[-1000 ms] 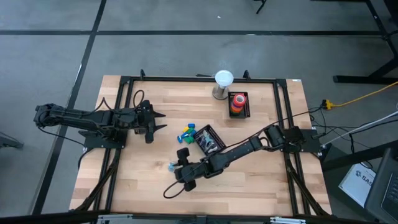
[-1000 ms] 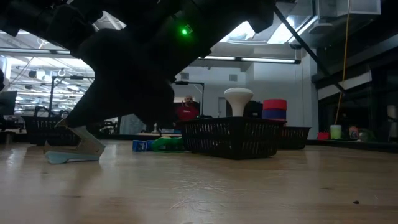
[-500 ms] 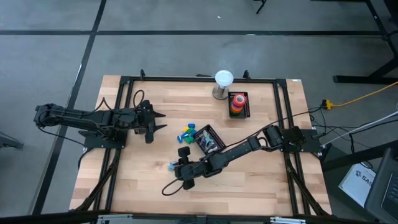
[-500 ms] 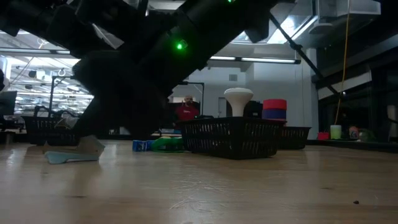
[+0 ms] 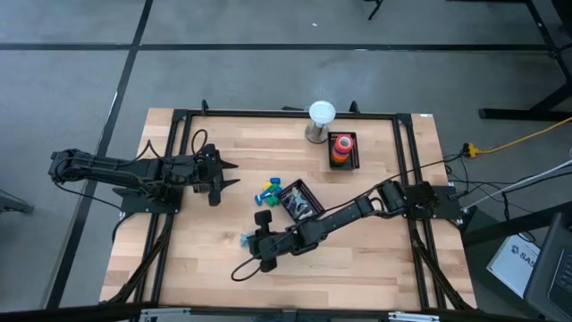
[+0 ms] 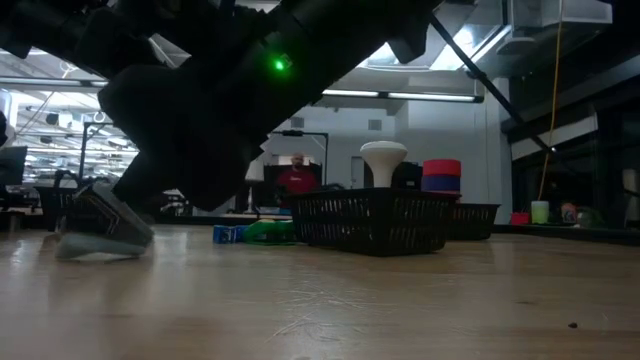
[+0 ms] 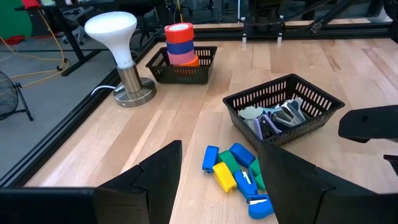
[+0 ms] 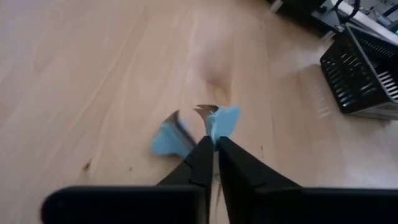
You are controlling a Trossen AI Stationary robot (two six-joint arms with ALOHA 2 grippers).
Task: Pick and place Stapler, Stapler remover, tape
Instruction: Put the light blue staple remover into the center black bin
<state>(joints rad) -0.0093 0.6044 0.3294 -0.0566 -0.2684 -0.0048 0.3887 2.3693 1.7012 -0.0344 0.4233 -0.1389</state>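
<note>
A light blue stapler remover (image 8: 186, 134) lies on the wooden table near its front, left of the middle (image 5: 245, 238). My right gripper (image 8: 214, 144) is shut on it, reaching in from the table's right (image 5: 254, 241). My left gripper (image 5: 231, 175) waits open at the table's left, holding nothing. A heap of small blue, green and yellow staplers (image 7: 236, 177) lies on the table beside a black basket (image 7: 311, 102). The tape rolls (image 7: 179, 43) are stacked in a smaller basket (image 5: 343, 150) at the back. My right gripper pinches one light blue wing of the stapler remover (image 8: 225, 119) between its two fingertips. The fingers slant down from the table's right side. The remover sits tilted in the hold, its lower side (image 6: 85, 250) on the table.
A white mushroom-shaped lamp (image 5: 321, 118) stands at the back next to the tape basket. The black basket (image 5: 299, 200) in the middle holds more stapler removers. Bare wood lies along the table's near edge. A person in red (image 6: 298, 178) shows far behind the table.
My right gripper has shut on the stapler remover and rolled slightly, staying in place. The remover, which lay flat between the open fingers, now stands tilted up and has shifted a little toward the table's left.
</note>
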